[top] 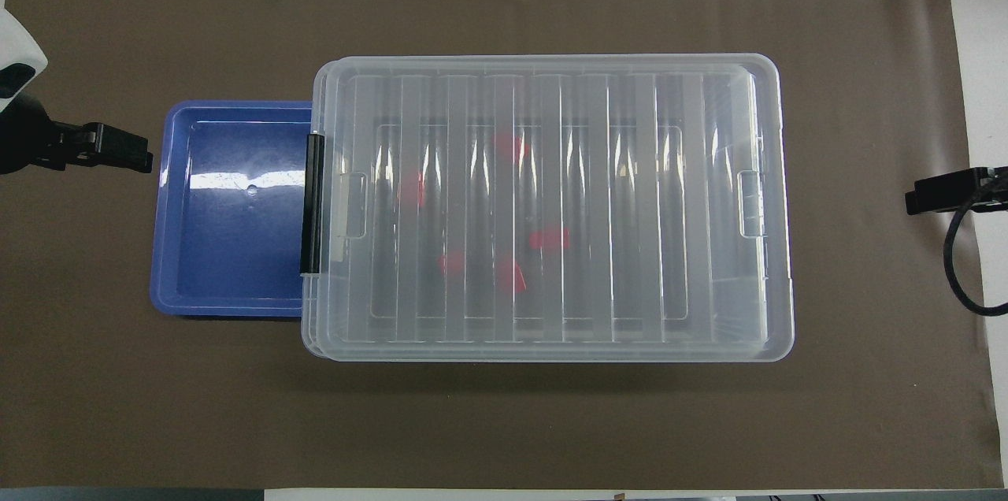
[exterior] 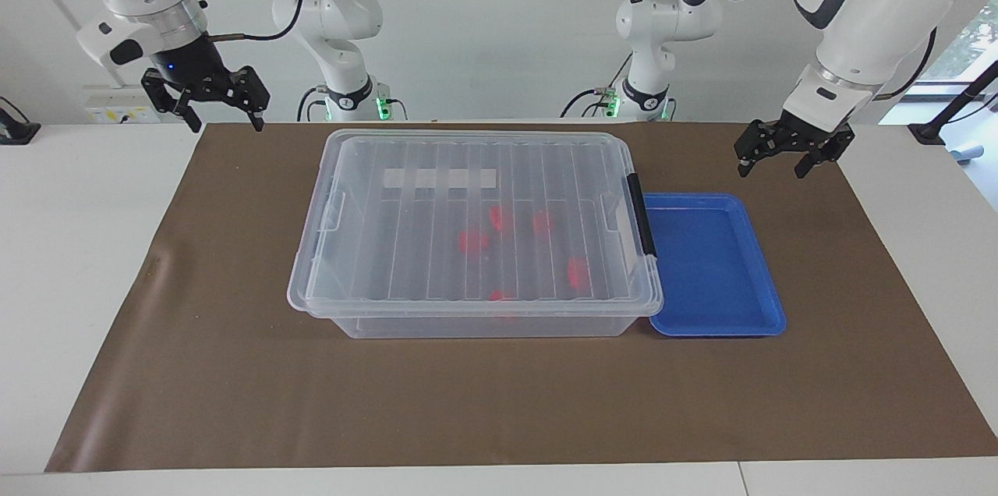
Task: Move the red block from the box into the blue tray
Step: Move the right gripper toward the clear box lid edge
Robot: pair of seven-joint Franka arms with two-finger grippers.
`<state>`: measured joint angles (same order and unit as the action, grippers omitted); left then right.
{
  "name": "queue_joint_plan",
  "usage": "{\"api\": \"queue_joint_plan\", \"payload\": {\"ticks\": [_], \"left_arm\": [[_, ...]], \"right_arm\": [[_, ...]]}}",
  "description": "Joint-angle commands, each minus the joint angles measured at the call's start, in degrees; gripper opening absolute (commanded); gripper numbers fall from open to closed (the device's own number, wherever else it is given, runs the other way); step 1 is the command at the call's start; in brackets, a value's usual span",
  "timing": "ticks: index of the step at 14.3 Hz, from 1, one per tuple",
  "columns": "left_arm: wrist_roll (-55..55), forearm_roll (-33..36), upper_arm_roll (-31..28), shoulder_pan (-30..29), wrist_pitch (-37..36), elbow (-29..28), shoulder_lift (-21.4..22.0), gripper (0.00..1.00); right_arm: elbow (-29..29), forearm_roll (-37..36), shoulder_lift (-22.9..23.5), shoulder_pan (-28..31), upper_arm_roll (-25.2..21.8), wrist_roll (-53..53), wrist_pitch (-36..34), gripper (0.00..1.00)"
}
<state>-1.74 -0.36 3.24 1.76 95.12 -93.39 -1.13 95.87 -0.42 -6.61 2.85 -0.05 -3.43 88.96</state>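
The box [exterior: 437,192] is a large clear bin with its ribbed lid on, standing mid-table; it also shows in the overhead view [top: 709,209]. Several red blocks lie inside, seen through the lid, one being red block [exterior: 473,240] and, in the overhead view, red block [top: 549,239]. The blue tray [exterior: 713,262] is empty and touches the box at the left arm's end; it also shows in the overhead view [top: 228,249]. My left gripper [exterior: 772,168] hangs open above the mat beside the tray. My right gripper [exterior: 226,124] hangs open over the mat's edge at the right arm's end.
A brown mat [exterior: 234,371] covers the table. A black latch clip [exterior: 641,215] sits on the box's short end next to the tray. In the overhead view the left gripper [top: 134,154] and right gripper [top: 917,198] show at the side edges.
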Motion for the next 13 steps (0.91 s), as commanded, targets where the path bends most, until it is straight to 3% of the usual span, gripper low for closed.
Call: {"api": "queue_joint_plan", "payload": {"ticks": [1, 7, 13], "left_arm": [[-0.64, -0.78, 0.1, -0.53, -0.11, -1.09, 1.22, 1.0], [-0.64, -0.78, 0.1, -0.53, -0.11, -1.09, 1.22, 1.0], [-0.64, -0.78, 0.02, -0.53, -0.11, -1.09, 1.22, 1.0]], "right_arm": [[0.02, -0.55, -0.07, 0.14, 0.31, 1.06, -0.27, 1.0], [-0.16, 0.32, 0.9, 0.14, 0.31, 1.14, 1.04, 1.0], [1.68, 0.94, 3.98, -2.67, 0.66, 6.15, 9.02, 1.0]]}}
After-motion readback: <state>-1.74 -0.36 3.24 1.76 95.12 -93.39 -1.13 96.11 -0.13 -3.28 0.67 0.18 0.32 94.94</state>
